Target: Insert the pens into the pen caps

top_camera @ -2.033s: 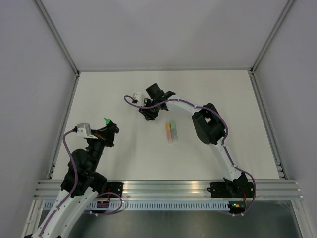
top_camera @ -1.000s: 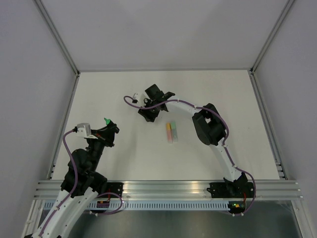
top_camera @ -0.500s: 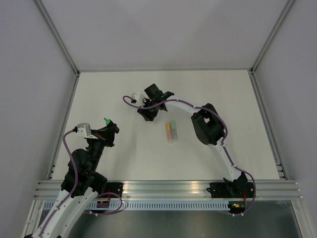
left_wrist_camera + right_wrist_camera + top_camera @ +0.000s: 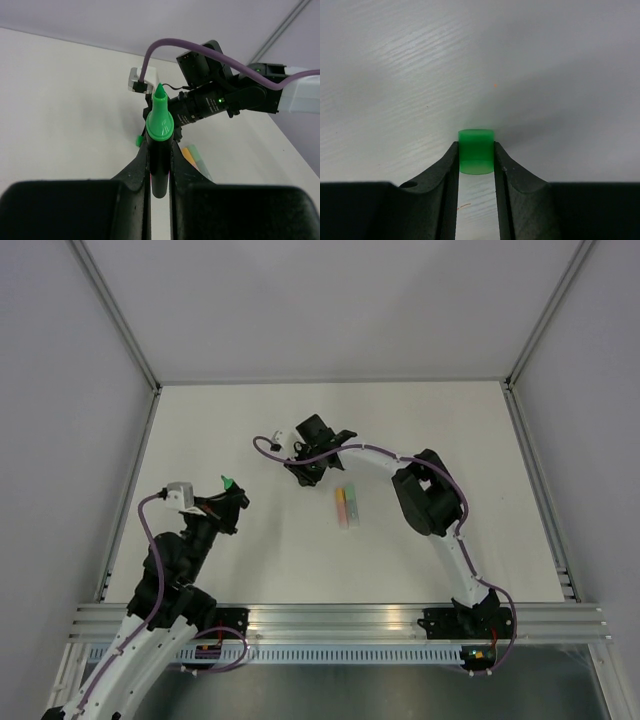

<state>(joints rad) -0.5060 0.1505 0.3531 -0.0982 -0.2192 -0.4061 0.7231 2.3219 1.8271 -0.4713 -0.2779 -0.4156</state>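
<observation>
Right gripper (image 4: 476,148) is clamped on the green cap (image 4: 476,158), pinched at its sides, with the cap's far end sticking out just past the fingertips toward the table (image 4: 545,60); cannot tell if it touches the surface or which end is open. Left gripper (image 4: 160,152) is clamped on the dark pen (image 4: 159,165), body between the fingers and the green tip up and forward. In the top view the left gripper (image 4: 232,504) and right gripper (image 4: 306,468) are well apart. The orange pen (image 4: 340,502) and mint pen (image 4: 349,510) lie side by side on the table (image 4: 450,420) between the arms, just beside the right forearm. The step looks like mating tip to cap. To do it well, lift the cap clear, turn its open mouth toward the tip, line up both axes before closing the gap, and push straight along the pen. The grip on the cap is shallow, so an off-axis push could pop it out. Route clear of the two lying pens.
</observation>
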